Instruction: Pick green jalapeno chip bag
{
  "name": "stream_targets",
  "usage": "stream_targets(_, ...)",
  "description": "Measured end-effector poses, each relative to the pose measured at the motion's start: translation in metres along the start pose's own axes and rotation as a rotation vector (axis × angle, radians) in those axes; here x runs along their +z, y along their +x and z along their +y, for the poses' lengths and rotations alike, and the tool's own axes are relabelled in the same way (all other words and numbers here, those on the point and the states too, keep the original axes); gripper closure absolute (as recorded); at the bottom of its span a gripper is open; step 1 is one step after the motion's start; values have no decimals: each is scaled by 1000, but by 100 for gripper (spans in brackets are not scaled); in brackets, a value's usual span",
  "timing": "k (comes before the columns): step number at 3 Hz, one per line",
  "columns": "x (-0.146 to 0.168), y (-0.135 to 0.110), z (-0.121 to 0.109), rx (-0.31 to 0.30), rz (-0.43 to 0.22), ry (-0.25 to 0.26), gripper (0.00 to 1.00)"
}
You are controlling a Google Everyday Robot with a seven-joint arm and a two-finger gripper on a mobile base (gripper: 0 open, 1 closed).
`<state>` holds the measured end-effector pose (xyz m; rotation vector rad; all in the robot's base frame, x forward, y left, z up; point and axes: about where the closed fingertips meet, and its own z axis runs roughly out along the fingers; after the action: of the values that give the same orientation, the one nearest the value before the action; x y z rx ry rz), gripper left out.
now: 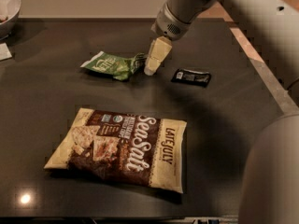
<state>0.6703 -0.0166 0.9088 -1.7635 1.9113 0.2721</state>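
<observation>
The green jalapeno chip bag (112,64) lies crumpled on the dark table (219,120) at the back centre-left, with white lettering and whitish edges. My gripper (154,62) hangs from the arm that comes in from the upper right. Its cream-coloured fingers point down at the right end of the green bag. I cannot tell how far above the table they are, or whether the gripper touches the bag.
A large brown-and-cream Sea Salt chip bag (119,148) lies flat at the front centre. A small black packet (190,77) lies right of the gripper. A white bowl (7,10) stands at the back left corner, with a pale scrap (4,52) below it.
</observation>
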Motion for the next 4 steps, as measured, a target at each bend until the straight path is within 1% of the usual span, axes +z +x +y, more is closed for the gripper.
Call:
stream_targets(2, 48, -25, -6, -49, 25, -16, 0)
stream_targets(3, 69, -34, -8, -62, 30, -31, 0)
stream_targets(4, 84, -37, -9, -74, 44, -47, 0)
